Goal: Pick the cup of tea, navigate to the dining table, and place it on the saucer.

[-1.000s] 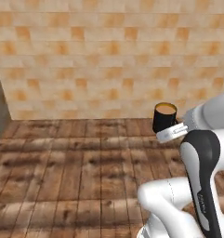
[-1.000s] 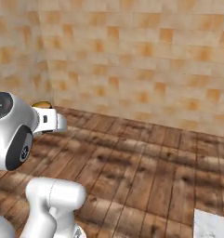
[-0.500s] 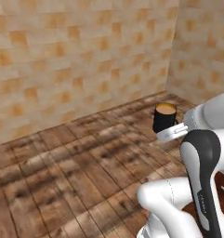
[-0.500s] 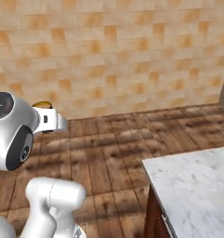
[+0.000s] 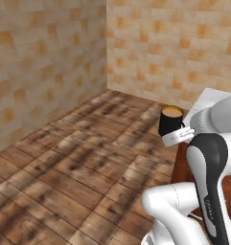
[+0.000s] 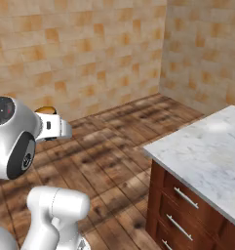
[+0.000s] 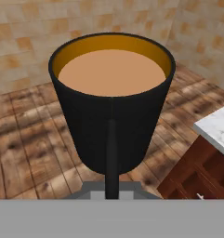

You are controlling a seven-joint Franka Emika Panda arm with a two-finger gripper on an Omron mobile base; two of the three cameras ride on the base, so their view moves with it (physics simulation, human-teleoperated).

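Observation:
The cup of tea (image 5: pixel 171 122) is a black mug with tan liquid on top, held upright in the air over the wood floor. My gripper (image 5: pixel 177 137) is shut on the handle side of the cup. In the hand view the cup of tea (image 7: pixel 112 107) stands close up, handle facing the camera. From the right base, its tan top (image 6: pixel 46 110) peeks over the gripper (image 6: pixel 54 128). The dining table (image 6: pixel 209 151), marble on a reddish wood base with drawers, lies to the right, its corner (image 7: pixel 218 128) just right of the cup. The saucer is out of view.
Tan tiled walls (image 5: pixel 50 62) meet in a corner ahead. Brown plank floor (image 5: pixel 74 162) stretches between the walls and the table. A table corner (image 5: pixel 207 100) shows behind my arm.
The whole scene has swung as the base turned: the wall corner and the marble table have come further into view. The cup stays in my gripper, unchanged.

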